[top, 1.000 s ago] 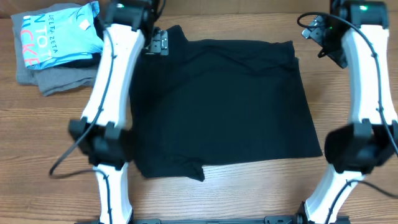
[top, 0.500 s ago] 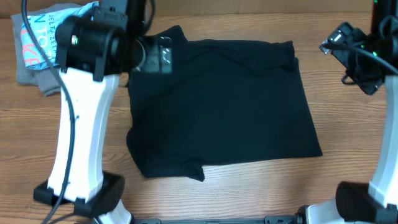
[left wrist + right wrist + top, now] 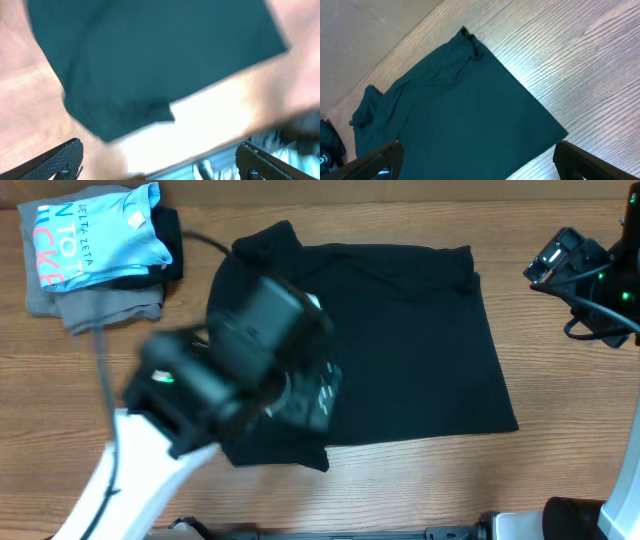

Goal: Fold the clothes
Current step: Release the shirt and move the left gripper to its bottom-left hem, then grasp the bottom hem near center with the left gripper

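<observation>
Even bright light, soft shadows; left arm (image 3: 230,370) motion-smeared overhead; left wrist view blurred; right wrist view sharp
</observation>
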Motion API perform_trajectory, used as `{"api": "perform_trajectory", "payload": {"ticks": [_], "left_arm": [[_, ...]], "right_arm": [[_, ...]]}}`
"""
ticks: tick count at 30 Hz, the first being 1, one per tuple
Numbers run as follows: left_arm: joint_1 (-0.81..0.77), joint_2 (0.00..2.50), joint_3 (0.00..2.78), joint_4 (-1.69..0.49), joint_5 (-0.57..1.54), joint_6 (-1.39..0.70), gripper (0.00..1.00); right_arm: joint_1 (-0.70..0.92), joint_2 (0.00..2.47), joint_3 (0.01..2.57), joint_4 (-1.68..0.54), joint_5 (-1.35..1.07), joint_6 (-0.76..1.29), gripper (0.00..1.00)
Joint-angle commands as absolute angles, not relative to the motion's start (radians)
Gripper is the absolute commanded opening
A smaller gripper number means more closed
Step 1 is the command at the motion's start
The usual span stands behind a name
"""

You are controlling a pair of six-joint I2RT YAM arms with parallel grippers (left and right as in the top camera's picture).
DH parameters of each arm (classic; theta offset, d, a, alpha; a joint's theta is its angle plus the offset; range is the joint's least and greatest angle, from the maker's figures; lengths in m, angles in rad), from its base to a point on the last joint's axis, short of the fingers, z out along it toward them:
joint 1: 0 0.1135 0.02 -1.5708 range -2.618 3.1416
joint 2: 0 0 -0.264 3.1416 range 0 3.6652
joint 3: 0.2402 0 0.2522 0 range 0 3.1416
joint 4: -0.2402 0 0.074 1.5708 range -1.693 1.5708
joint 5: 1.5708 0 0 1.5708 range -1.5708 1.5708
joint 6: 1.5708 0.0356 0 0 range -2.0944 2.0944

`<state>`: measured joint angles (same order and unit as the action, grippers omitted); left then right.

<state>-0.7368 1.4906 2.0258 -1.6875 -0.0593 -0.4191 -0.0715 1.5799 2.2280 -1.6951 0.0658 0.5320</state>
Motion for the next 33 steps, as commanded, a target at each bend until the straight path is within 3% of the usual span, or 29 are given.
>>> {"api": "perform_trajectory", "payload": {"ticks": [1,5,15,22,33], "left_arm": [[-0.849,1.484,1.798,-1.652,-0.052,-0.547,1.00],[-0.927,1.511,1.552,-1.485,-0.052,-0.629,1.00],[-0.928,1.613,1.202,-1.216,0.036,-0.727,0.97],[-0.928,1.729,1.079,-1.066,0.078,-0.737,0.95],[-0.831,1.814,1.079,-1.033,0.068,-0.624,0.90]], "right_arm": [[-0.072,1.562,2.238,-1.691,0.065,0.515,1.00],[-0.073,1.565,2.238,-1.681,0.080,0.515,1.00],[-0.075,1.567,2.238,-1.660,0.188,0.515,1.00],[-0.075,1.587,2.238,-1.617,0.187,0.515,1.00],[-0.074,1.670,2.238,-1.626,0.182,0.516,1.00]]}}
